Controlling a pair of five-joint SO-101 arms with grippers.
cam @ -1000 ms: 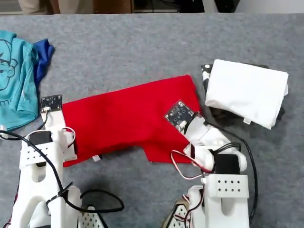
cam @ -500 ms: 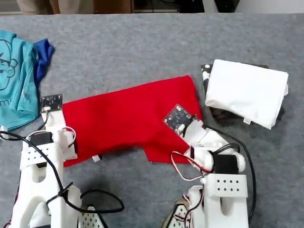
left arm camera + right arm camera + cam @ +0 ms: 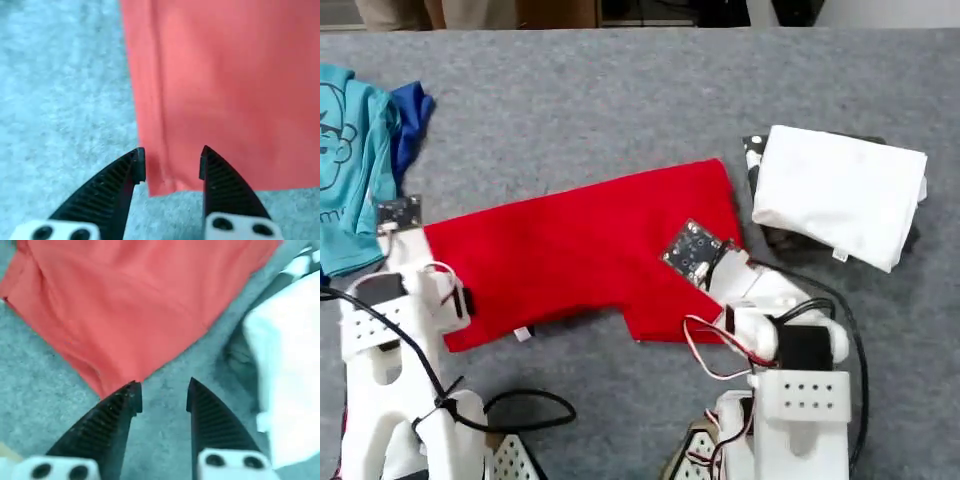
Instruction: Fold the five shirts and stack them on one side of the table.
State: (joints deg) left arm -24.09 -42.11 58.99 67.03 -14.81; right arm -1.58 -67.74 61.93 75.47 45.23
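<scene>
A red shirt (image 3: 580,250) lies spread across the middle of the grey table. My left arm (image 3: 390,310) stands at the shirt's left end. The left gripper (image 3: 172,162) is open, with a corner of the red shirt (image 3: 225,90) between its fingers. My right arm (image 3: 760,300) sits at the shirt's right end. The right gripper (image 3: 163,389) is open over bare table, just off the edge of the red shirt (image 3: 130,305). A folded white shirt (image 3: 840,205) rests on a dark garment (image 3: 790,243) at the right. The white shirt (image 3: 290,360) also lies close beside the right gripper.
A teal shirt (image 3: 350,170) and a blue shirt (image 3: 410,115) lie bunched at the far left. Cables trail from both arm bases at the front edge. Bare grey table (image 3: 620,90) stretches along the back.
The left arm has moved left, and the red shirt's left edge has shifted left with it. The right arm has barely moved.
</scene>
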